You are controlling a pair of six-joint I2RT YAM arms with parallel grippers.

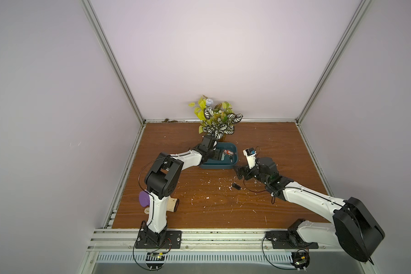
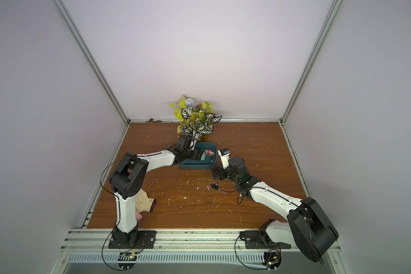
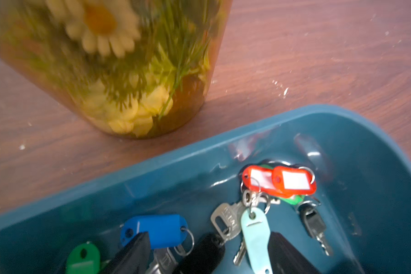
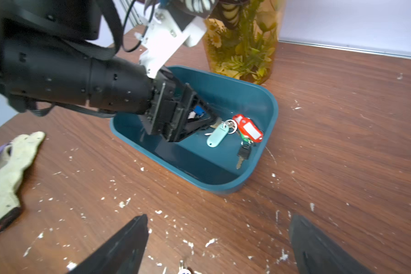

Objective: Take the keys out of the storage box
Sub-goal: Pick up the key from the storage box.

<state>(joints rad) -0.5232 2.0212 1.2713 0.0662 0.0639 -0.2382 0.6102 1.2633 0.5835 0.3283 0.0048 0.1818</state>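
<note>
The dark-teal storage box (image 1: 214, 165) (image 2: 192, 165) sits in front of the plant. Several keys lie in it: two orange-red tags (image 3: 280, 181), a pale tag (image 3: 256, 234), a blue tag (image 3: 154, 229), a green tag (image 3: 83, 258), a black fob (image 3: 202, 256) and a black-headed key (image 3: 313, 223). My left gripper (image 3: 209, 237) (image 1: 220, 155) reaches down into the box, jaws apart on either side of the black fob. My right gripper (image 4: 218, 217) (image 1: 240, 173) hangs open over the table, outside the box's right end. One dark key (image 1: 236, 186) (image 4: 183, 270) lies on the table just below it.
A leafy plant (image 1: 217, 118) in a yellowish pot (image 4: 242, 47) stands right behind the box. A pale glove (image 4: 7, 170) and a purple object (image 1: 144, 198) lie near the left arm's base. White flecks litter the wooden table (image 1: 259, 213).
</note>
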